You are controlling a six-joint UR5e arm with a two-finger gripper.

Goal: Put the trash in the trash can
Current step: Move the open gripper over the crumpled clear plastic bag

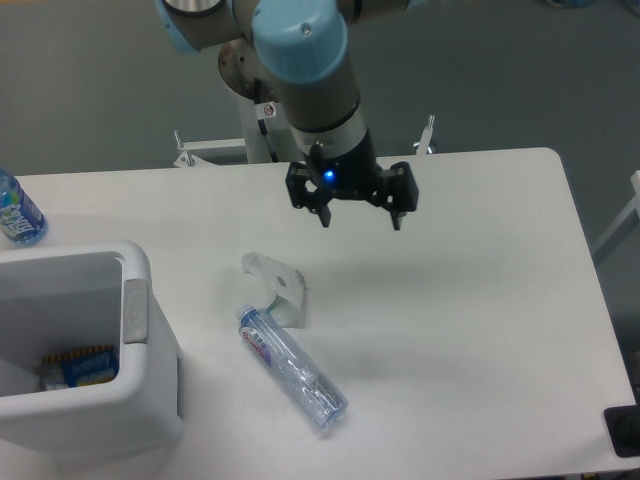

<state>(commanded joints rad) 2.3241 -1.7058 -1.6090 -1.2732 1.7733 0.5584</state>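
The claw (360, 218) hangs empty, jaws apart, above the table (480, 300), so next I'd guess it drops onto the crumpled scrap (272, 277) beside the bottle (292, 368), both outside the bin (130, 400).

My white table (480, 320) carries the white trash can (85, 400) at its front left corner, a crumpled plastic scrap (272, 278) near the middle, a clear bottle (291, 369) lying just beside it, and a blue-labelled bottle (17, 210) at the left edge.
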